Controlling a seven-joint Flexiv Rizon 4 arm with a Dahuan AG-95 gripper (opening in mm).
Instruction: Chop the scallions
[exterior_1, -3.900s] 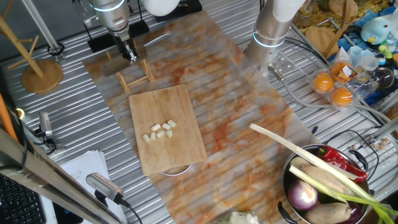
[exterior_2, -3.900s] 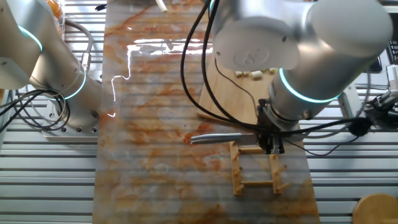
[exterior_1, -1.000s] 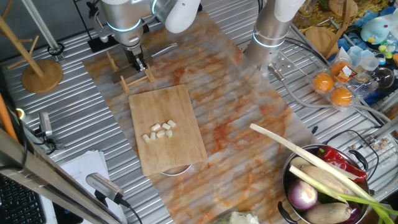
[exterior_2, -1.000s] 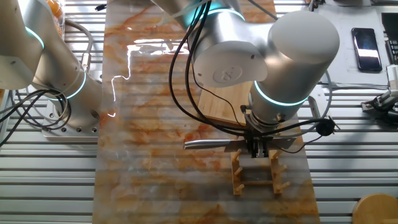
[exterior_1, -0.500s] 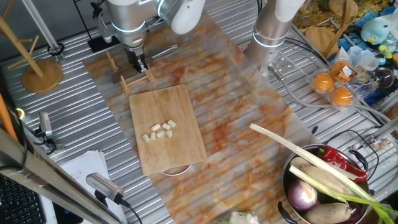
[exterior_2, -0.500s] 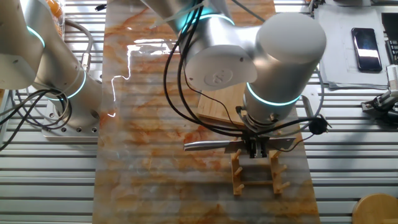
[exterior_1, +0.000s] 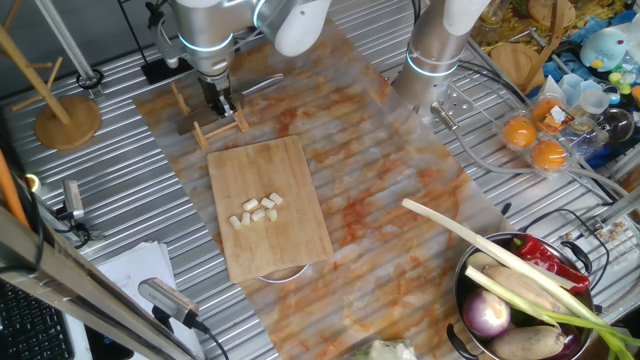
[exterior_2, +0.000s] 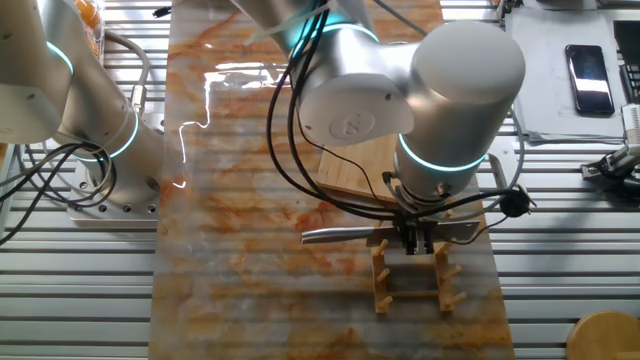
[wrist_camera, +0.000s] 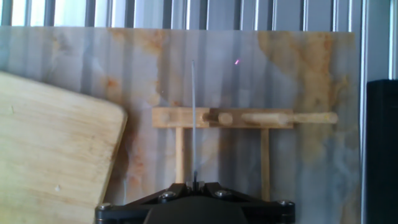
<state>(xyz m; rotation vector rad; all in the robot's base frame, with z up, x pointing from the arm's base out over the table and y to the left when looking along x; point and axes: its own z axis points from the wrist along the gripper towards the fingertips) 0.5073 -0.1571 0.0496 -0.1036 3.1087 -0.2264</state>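
The scallions (exterior_1: 256, 210) lie as several short pale chunks near the middle of the bamboo cutting board (exterior_1: 290, 170). My gripper (exterior_1: 224, 106) hangs beyond the board's far edge, over a small wooden rack (exterior_1: 215, 127), shut on a knife (exterior_1: 262, 82). In the other fixed view the gripper (exterior_2: 416, 243) holds the knife (exterior_2: 340, 235) level, blade pointing right, just above the rack (exterior_2: 412, 285). The arm hides the scallions there. In the hand view the gripper (wrist_camera: 194, 183) grips the knife (wrist_camera: 193, 118), seen edge-on as a thin line across the rack (wrist_camera: 224, 117).
A metal bowl (exterior_1: 470, 262) at the front right holds a long green-leaved stalk (exterior_1: 480, 243), a purple onion (exterior_1: 487, 316) and a red pepper. A second arm's base (exterior_1: 432, 55) stands at the back. A wooden stand (exterior_1: 66, 120) is at the left.
Since about four seconds ago the gripper has carried the knife closer over the rack. In the last half second the knife has only edged slightly sideways. The scallion chunks have not moved.
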